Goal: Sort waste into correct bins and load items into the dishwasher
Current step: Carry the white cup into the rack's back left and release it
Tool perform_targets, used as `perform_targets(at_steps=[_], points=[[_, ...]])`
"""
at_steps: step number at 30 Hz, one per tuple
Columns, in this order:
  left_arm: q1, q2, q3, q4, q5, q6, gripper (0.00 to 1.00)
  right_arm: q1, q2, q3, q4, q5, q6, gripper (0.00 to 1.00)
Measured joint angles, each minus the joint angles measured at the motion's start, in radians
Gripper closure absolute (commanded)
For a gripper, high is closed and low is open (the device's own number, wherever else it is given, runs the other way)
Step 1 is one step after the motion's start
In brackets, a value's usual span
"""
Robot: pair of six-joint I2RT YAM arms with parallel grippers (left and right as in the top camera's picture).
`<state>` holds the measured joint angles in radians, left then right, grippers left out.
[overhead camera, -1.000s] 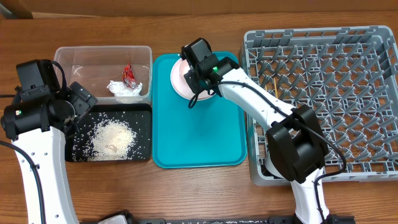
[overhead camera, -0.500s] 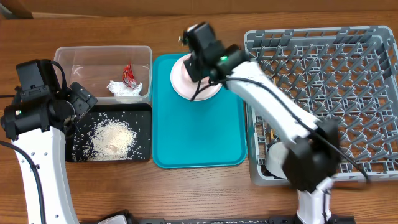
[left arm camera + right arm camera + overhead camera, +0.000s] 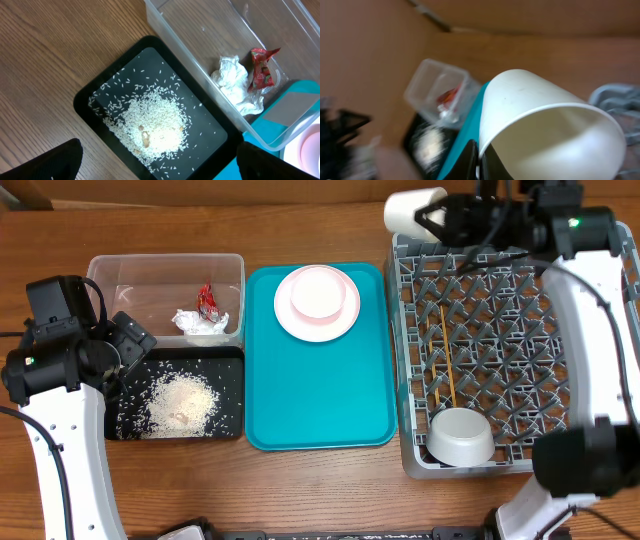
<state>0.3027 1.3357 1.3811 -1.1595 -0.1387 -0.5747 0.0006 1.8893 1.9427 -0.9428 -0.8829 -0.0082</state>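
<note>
My right gripper (image 3: 432,218) is shut on the rim of the small white cup (image 3: 413,210), held on its side above the far left corner of the grey dishwasher rack (image 3: 408,380). From the right wrist, one finger sits inside and one outside the cup (image 3: 545,125). The pink plate (image 3: 317,302) lies on the teal tray (image 3: 320,390). Chopsticks (image 3: 445,355) and a white bowl (image 3: 462,437) are in the rack. The clear tub (image 3: 165,258) holds the red wrapper (image 3: 208,302) and tissue (image 3: 198,323). Rice (image 3: 180,400) covers the black tray (image 3: 175,436). My left gripper (image 3: 160,167) hangs open above the rice (image 3: 155,120).
The teal tray sits between the two bins on the left and the rack on the right. The clear tub (image 3: 200,55) is directly behind the black tray (image 3: 215,125). Bare wooden table surrounds everything.
My right arm lifted the cup off the pink plate and swung it right and back, to the rack's far left corner. The left arm has not moved.
</note>
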Motion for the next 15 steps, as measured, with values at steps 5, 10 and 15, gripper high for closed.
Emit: perform_targets(at_steps=[5,10,15], points=[[0.0,0.0,0.0,0.0,0.0,0.0,0.0,-0.099,0.174,-0.045,0.0,-0.352,-0.086,0.96],[0.0,0.0,0.0,0.0,0.0,0.0,0.0,-0.131,0.298,-0.071,-0.017,-0.519,-0.12,0.96],[0.0,0.0,0.0,0.0,0.0,0.0,0.0,-0.132,0.329,-0.092,-0.069,-0.549,-0.13,0.96]])
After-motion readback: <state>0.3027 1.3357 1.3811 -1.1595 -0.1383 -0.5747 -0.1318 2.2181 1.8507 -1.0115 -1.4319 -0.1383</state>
